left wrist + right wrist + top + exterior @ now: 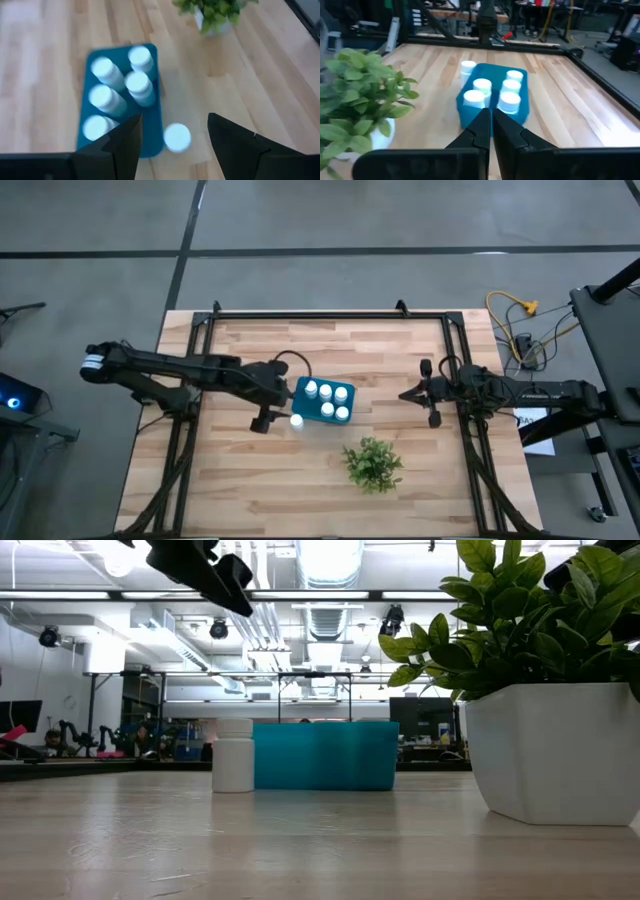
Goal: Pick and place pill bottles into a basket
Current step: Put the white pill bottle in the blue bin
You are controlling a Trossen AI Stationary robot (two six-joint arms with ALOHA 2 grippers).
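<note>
Hovering spread and empty above the 1 pill bottle [297, 421] standing on the table just outside the basket [325, 402], the left end effector [172, 135] could clip the basket's wall descending and topple it, while the right end effector [405, 393] waits closed, well apart.

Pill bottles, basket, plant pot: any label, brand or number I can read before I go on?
None can be read.
Pill bottles: plain white, no label showing.
Basket: plain teal wall.
Plant pot: plain white.
White paper beside the table: dark print, too small to read.
</note>
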